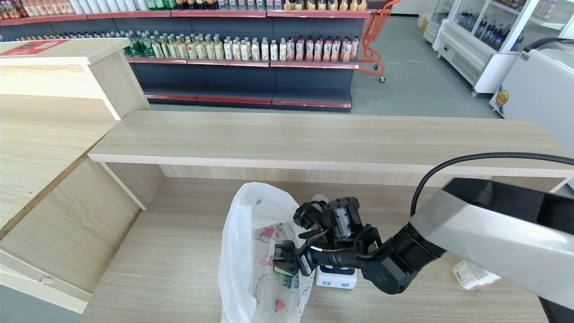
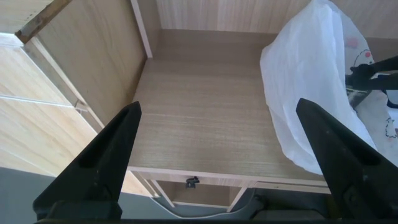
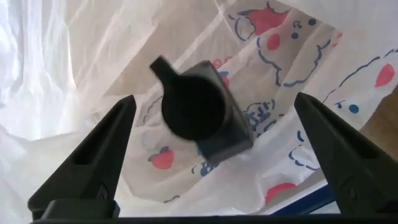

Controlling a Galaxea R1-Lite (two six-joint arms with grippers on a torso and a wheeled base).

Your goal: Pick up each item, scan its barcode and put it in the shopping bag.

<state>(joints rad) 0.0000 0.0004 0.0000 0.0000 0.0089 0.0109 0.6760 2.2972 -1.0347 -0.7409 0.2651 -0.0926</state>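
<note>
The white shopping bag (image 1: 251, 242) with cartoon prints stands open on the lower desk. My right gripper (image 1: 287, 259) is at the bag's mouth, reaching in from the right. In the right wrist view this gripper (image 3: 214, 99) is open, its fingers (image 3: 93, 168) spread wide. A dark item with a round black end (image 3: 199, 115) lies inside the bag (image 3: 292, 37) between them, touched by neither finger. My left gripper (image 2: 217, 106) hangs open and empty over the bare desk, off to the side of the bag (image 2: 311, 81).
A small white scanner box (image 1: 336, 277) stands just right of the bag, under my right arm. A labelled jar (image 1: 473, 274) lies on the desk farther right. A raised counter (image 1: 314, 139) runs behind the desk, and a wooden side wall (image 1: 76, 224) closes the left.
</note>
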